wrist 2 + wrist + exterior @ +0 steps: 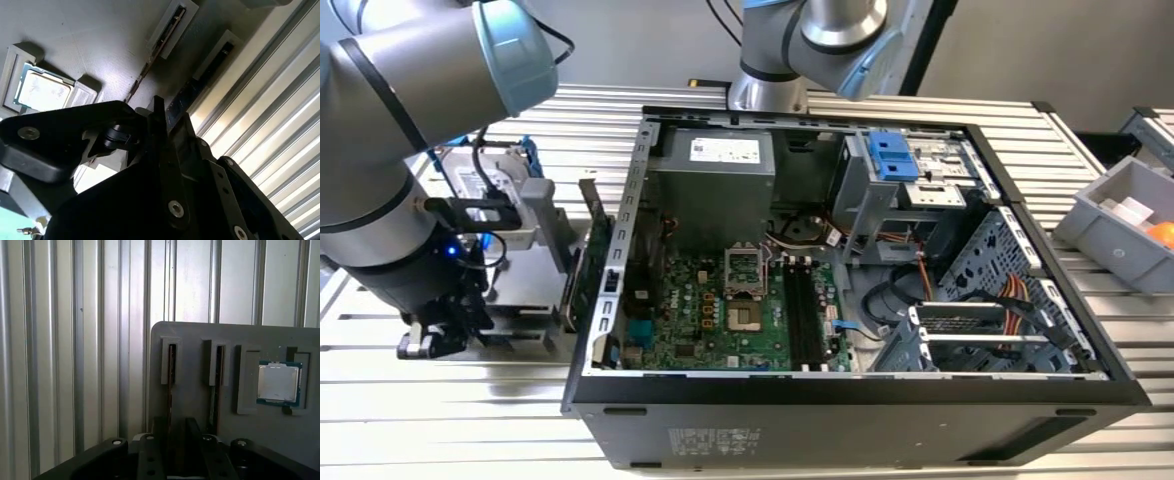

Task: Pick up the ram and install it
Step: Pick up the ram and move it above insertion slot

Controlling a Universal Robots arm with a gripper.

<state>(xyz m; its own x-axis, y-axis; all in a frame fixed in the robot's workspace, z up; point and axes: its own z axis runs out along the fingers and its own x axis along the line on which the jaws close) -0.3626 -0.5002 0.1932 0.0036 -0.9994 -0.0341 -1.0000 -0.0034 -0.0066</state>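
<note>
Ram [171,375] stands on edge in a holder [195,335] slot, likely so its top edge is free to pinch. End effector [177,445] sits low, in line with it; gripper is open. A second slot lies just beside; bare surface [75,365] beyond the holder's edge.

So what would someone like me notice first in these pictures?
Probably the big black computer case lying open on the ribbed metal table in the exterior view, its green motherboard bare. At that view's left, the bulky grey robot arm bends low beside it. In the first wrist view, a square silver processor chip sits in a grey holder plate, a thin ram stick edge-on in a slot nearby.
</note>
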